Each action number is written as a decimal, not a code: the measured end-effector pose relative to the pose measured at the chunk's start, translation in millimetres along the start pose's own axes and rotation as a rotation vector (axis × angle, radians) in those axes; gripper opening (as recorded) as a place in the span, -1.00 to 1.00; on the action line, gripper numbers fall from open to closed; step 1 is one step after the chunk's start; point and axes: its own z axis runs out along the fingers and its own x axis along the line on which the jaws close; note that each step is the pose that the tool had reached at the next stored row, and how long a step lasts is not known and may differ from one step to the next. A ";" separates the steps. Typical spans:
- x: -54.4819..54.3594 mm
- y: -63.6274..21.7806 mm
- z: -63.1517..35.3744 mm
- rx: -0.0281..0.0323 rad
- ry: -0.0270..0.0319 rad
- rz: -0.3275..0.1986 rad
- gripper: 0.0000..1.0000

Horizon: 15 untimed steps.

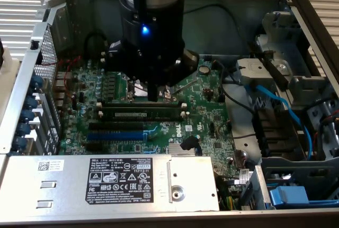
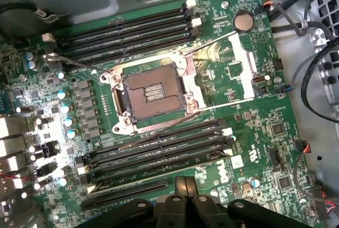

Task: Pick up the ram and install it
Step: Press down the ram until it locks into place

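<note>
Exterior view: gripper [image 1: 152,97] pressed together over CPU socket [image 2: 154,91] | ram [image 1: 142,114] seated in slot, beside.

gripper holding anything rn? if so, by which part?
Nothing appears to be held. The gripper is shut with nothing between its fingertips; the ram lies along a memory slot.

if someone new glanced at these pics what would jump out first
The big black gripper hangs shut over the middle of the green motherboard, its fingertips just above the ram sitting in a memory slot. In the wrist view, the open, brightly lit CPU socket sits mid-board between two banks of long black slots.
</note>
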 end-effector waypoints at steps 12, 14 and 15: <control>0.0 0.0 0.7 0.0066 -0.0042 0.146 -0.79; 0.1 0.0 0.8 0.0072 -0.0043 0.159 -0.79; 0.1 0.0 0.7 0.0076 -0.0042 0.164 -0.79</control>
